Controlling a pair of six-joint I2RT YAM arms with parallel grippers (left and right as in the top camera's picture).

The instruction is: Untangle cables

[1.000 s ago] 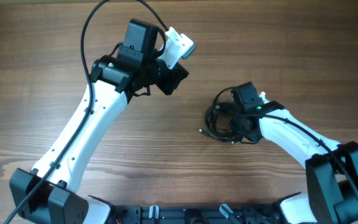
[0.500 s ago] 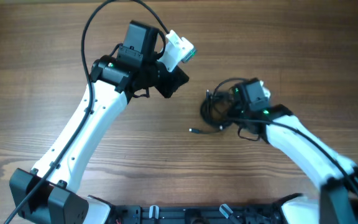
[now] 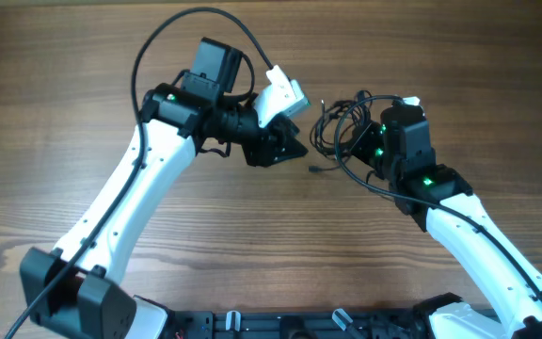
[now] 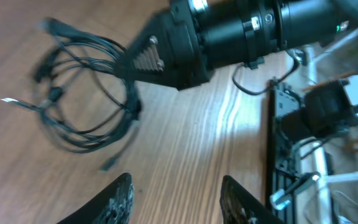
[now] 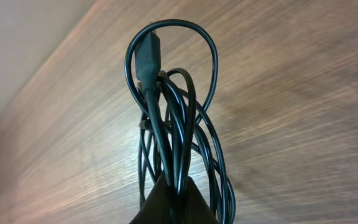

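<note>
The cables are a loose tangle of thin black cords with small plug ends, lifted off the wooden table at centre right. My right gripper is shut on several strands of the bundle, which hang from its fingertips. In the left wrist view the cables loop to the left of the right arm's black wrist. My left gripper is open and empty just left of the bundle, its fingertips apart over bare wood.
The wooden table spreads around both arms. The arms' bases and a black rail run along the front edge. A thick black arm wire arcs over the left arm.
My right gripper has lifted the cable bundle and carried it up and back from the table. My left gripper has swung right and to the front, toward the bundle.
</note>
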